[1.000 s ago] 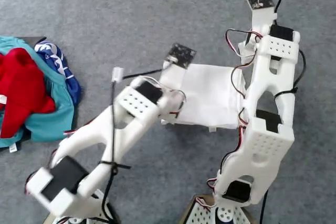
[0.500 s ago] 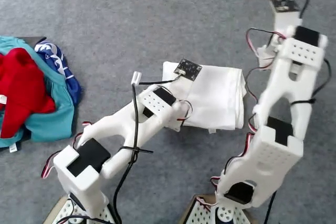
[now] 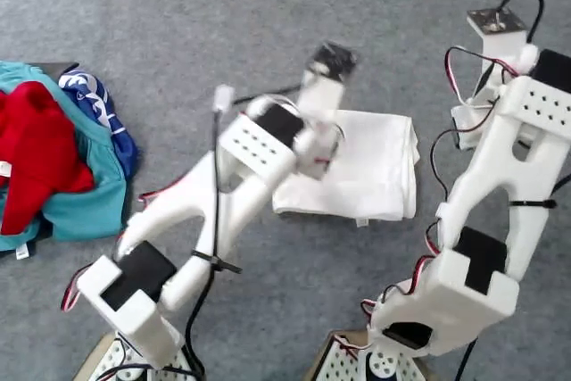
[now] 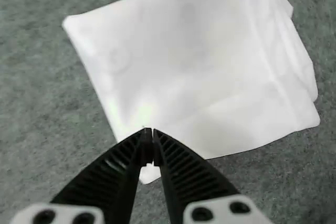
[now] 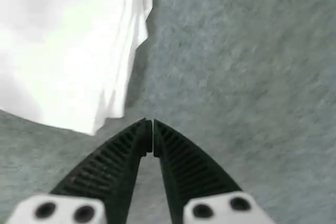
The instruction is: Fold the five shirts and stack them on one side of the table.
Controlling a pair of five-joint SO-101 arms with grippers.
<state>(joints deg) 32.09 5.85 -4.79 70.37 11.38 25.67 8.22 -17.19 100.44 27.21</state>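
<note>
A white shirt [image 3: 379, 167] lies folded into a rectangle on the grey table, right of centre. My left gripper [image 4: 148, 133] is shut on nothing and hovers over the fold's near edge, with the white shirt [image 4: 199, 61] spread beyond it. The left arm [image 3: 259, 144] leans over the shirt's left part. My right gripper [image 5: 148, 125] is shut and empty above bare table, just beside the layered edge of the white shirt [image 5: 68, 40]. The right arm [image 3: 526, 122] stands to the shirt's right.
A loose pile at the table's left edge holds a red shirt [image 3: 36, 149], a teal shirt [image 3: 85, 207] and a blue patterned shirt [image 3: 100, 111]. Grey table [image 3: 196, 33] lies open at the back and between pile and white shirt.
The left arm has raised its wrist off the white shirt and swung toward the far side. The right arm has drawn away to the right, off the shirt's edge.
</note>
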